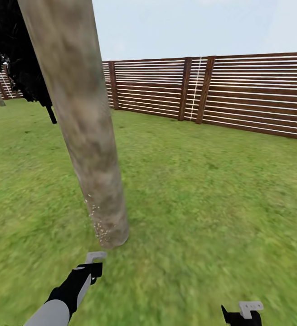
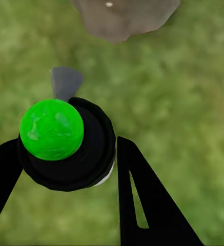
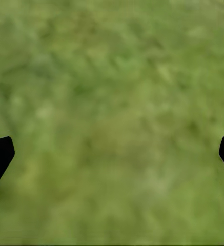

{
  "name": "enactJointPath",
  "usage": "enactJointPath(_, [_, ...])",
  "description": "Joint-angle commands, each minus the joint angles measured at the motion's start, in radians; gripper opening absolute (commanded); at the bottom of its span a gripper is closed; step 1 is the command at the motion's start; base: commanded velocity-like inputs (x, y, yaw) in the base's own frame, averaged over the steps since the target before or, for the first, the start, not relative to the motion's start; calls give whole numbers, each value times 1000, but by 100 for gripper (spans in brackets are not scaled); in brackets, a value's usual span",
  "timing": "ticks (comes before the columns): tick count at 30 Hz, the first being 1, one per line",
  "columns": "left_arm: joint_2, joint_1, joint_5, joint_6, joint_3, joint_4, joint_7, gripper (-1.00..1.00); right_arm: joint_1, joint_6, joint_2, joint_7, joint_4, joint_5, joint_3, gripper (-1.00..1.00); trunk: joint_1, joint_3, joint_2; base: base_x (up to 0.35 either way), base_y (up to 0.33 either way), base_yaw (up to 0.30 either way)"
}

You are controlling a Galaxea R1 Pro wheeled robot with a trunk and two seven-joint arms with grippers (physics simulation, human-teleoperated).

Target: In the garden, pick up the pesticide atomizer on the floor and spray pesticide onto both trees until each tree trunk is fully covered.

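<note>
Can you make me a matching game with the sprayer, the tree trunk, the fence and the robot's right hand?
Things:
1. pesticide atomizer
2. tree trunk
3. fence
4. right gripper

Descriptions:
A. brown slats at the lawn's edge
B. open, nothing between its fingers
C. white specks near its base
D. green ball on top, held in the left gripper

Pairs: 1-D, 2-C, 3-A, 4-B
</note>
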Motion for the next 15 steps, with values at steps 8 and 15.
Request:
enactJointPath(8, [0, 0, 1, 0, 0, 1, -1, -100, 0, 0, 0, 0, 0, 0, 0, 100, 0, 0, 0, 112, -257, 175])
enactJointPath(15, [0, 0, 1, 0, -1, 1, -2, -100, 0, 0, 0, 1, 0, 0, 0, 100, 0, 0, 0, 2, -274, 2])
